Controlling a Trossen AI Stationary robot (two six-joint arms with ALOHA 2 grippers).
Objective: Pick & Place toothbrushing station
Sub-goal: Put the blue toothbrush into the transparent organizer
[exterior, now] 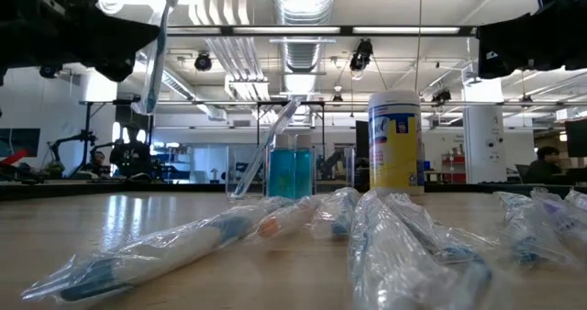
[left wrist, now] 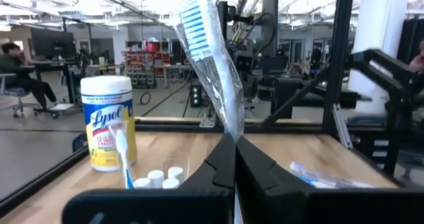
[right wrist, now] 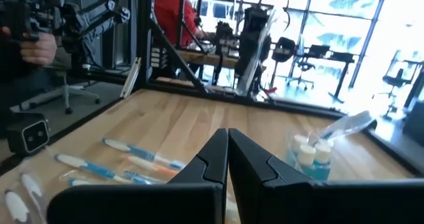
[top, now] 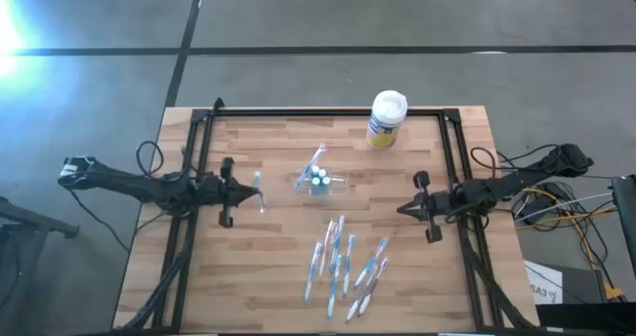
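My left gripper is shut on a toothbrush in a clear wrapper, held above the table's left half. It also shows in the left wrist view and the low view. The toothbrushing station, a small clear holder, stands on the table's middle. It holds blue white-capped bottles and one leaning toothbrush. My right gripper is shut and empty, to the right of the holder. Several wrapped toothbrushes lie on the table nearer the front. My left gripper pinches the wrapped toothbrush by its handle between its two fingers, which come level from the table's left and lie across the brush. The brush stands nearly upright, bristle head up, lifted clear of the table. The fingers hide its lower end in the wrist view.
A yellow canister with a white lid stands near the far edge, behind the holder. A black frame runs around the table top. Bare wood shows between the left gripper and the pile of brushes.
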